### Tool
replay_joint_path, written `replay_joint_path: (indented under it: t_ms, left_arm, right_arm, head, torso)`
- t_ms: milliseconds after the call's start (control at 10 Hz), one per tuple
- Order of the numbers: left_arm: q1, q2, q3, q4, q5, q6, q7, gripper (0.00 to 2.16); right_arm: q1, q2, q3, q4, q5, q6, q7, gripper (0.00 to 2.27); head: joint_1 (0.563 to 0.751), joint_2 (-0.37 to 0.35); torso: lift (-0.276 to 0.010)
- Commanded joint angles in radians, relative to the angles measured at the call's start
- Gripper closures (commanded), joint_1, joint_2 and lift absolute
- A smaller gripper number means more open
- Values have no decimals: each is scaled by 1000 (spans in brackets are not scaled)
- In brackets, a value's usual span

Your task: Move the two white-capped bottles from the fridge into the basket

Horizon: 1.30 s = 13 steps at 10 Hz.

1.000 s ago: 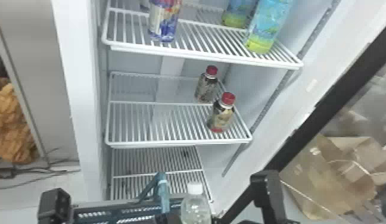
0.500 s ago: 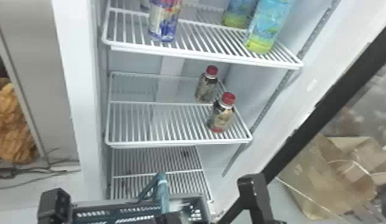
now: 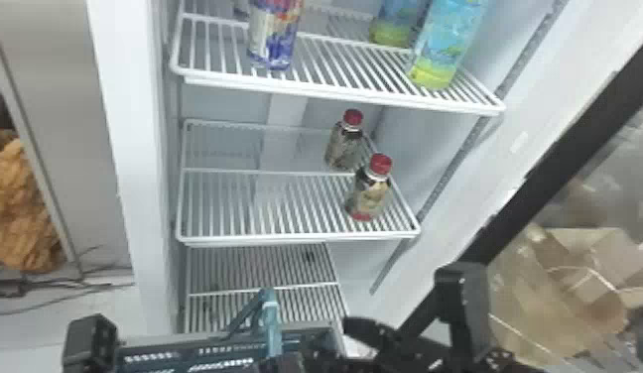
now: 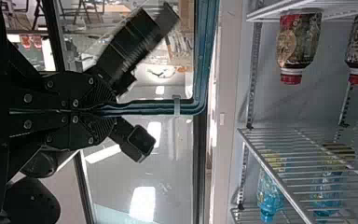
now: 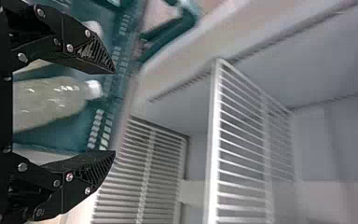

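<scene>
Out of the head view, my left gripper [image 3: 286, 364] is at the teal handle [image 3: 271, 317] of the basket [image 3: 206, 342]. The left wrist view has this gripper [image 4: 112, 110] shut on the handle [image 4: 158, 107]. My right gripper [image 3: 367, 332] is over the basket's right side in the head view. Seen from its wrist, the right gripper [image 5: 114, 112] stands open. Beyond the gap between its fingers, a clear white-capped bottle [image 5: 51, 100] lies in the basket [image 5: 103, 126]. A pale rounded thing [image 5: 93, 29] is partly hidden behind one finger.
Two red-capped bottles [image 3: 370, 191] [image 3: 344, 144] stand on the middle shelf [image 3: 295, 238]. The upper shelf [image 3: 335, 94] holds a can [image 3: 275, 37] and blue-green bottles [image 3: 442, 49]. The fridge door's dark frame [image 3: 568, 158] is at the right, with paper bags [image 3: 558, 292] beyond.
The clear bottle was upright at the basket a second ago, near my right gripper, then dropped low into it. My right arm has since risen slightly and shifted right. The left arm has stayed put.
</scene>
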Motion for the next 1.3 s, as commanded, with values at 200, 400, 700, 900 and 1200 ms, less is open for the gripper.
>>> replay_joint_path:
  t_ms: [200,400,700,900,1200]
  left_arm:
    - [0,-1,2,0,2,0,0,1118]
    - [2,-1,2,0,2,0,0,1118]
    - [2,-1,2,0,2,0,0,1118]
    - [2,-1,2,0,2,0,0,1118]
    - [0,-1,0,0,2,0,0,1118]
  right_arm:
    - [54,11,-1,8,5,-395,-34,478]
    - [73,14,13,67,-3,-683,-48,469]
    - [108,19,53,119,-1,-930,-129,470]
    - [110,23,69,178,23,-1053,-152,470]
    - [130,25,101,251,57,-1196,-218,470]
  head:
    - [695,-350]
    - [695,-350]
    - [695,-350]
    - [695,-350]
    - [695,-350]
  torso:
    - [-260]
    - [-260]
    - [-260]
    - [-260]
    - [-260]
